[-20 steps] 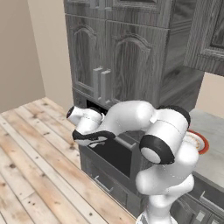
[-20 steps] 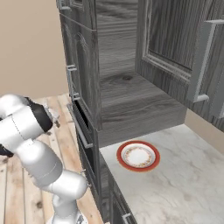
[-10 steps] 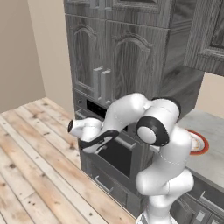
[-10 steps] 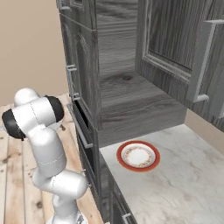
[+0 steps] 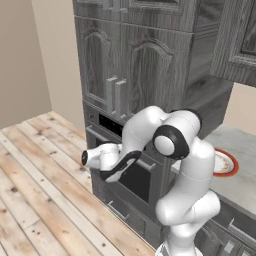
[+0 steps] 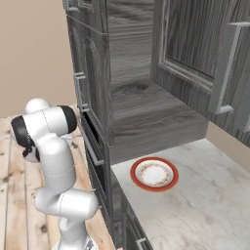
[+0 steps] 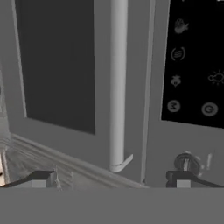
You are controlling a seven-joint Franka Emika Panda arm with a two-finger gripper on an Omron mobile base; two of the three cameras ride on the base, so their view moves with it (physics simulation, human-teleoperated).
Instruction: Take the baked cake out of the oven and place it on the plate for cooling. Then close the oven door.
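Observation:
My gripper [image 7: 111,178] is open, its two tips apart with nothing between them, right in front of the oven door [image 7: 57,65]. The view is rolled, so the silver bar handle [image 7: 118,83] runs up and down midway between the tips. The oven's black display strip [image 7: 192,61] and a knob [image 7: 187,162] lie to the right. From the left base view the hand [image 5: 100,156] hangs before the oven [image 5: 131,176], whose door sits flush and shut. The baked cake is hidden. The plate [image 5: 223,163] [image 6: 154,174] lies bare on the counter beside the oven.
Tall grey wooden cabinet doors [image 5: 130,75] rise above the oven, and drawers [image 5: 120,212] sit below it. The marble counter [image 6: 205,210] stretches right of the plate under a wall cabinet [image 6: 195,44]. Wooden floor [image 5: 40,170] lies open to the left.
The arm has folded its elbow in toward the oven, and the hand has dropped a little in front of the door. The jaws stay open.

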